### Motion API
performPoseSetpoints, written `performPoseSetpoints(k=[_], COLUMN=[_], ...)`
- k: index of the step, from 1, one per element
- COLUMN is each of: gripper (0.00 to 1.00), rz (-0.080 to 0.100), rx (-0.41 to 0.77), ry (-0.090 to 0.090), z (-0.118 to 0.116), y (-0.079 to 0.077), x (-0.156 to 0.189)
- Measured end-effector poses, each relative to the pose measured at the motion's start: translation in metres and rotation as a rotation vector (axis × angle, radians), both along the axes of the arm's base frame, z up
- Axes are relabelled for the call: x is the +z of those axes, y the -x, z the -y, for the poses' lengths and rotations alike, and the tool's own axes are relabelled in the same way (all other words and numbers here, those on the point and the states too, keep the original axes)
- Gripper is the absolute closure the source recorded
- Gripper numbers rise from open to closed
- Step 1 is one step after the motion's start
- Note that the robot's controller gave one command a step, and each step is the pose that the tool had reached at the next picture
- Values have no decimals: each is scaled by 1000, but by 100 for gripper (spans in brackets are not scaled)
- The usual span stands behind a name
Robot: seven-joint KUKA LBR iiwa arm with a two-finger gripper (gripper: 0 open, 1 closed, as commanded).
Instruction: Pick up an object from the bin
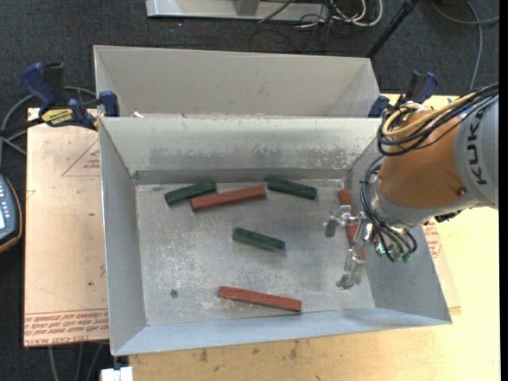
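My gripper (341,252) hangs low at the right side of the bin, close to the right wall. Its two metal fingers stand apart, one toward the back and one toward the front, and nothing is between them, so it is open. Just behind it a short red bar (344,198) lies against the right wall, partly hidden by the arm. To its left, a dark green bar (258,240) lies in the middle of the floor. A long red bar (259,298) lies near the front wall, left of the front finger.
Along the back wall lie three more bars: a dark green bar (291,187) right of centre, a red bar (228,198) in the middle and a dark green bar (190,192) at the left. The arm's orange body overhangs the bin's right wall.
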State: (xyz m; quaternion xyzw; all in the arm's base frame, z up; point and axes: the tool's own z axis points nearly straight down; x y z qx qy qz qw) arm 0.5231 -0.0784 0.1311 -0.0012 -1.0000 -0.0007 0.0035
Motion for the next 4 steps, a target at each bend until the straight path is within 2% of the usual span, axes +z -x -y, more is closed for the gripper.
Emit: performPoseSetpoints(k=[1, 2, 3, 4], gripper=[0, 0, 0, 0], rz=[7, 13, 10, 5], rx=[81, 45, -70, -107], ry=[-4, -2, 0, 1], z=[-118, -142, -143, -144], y=[-28, -35, -37, -40], x=[-63, -29, -16, -64])
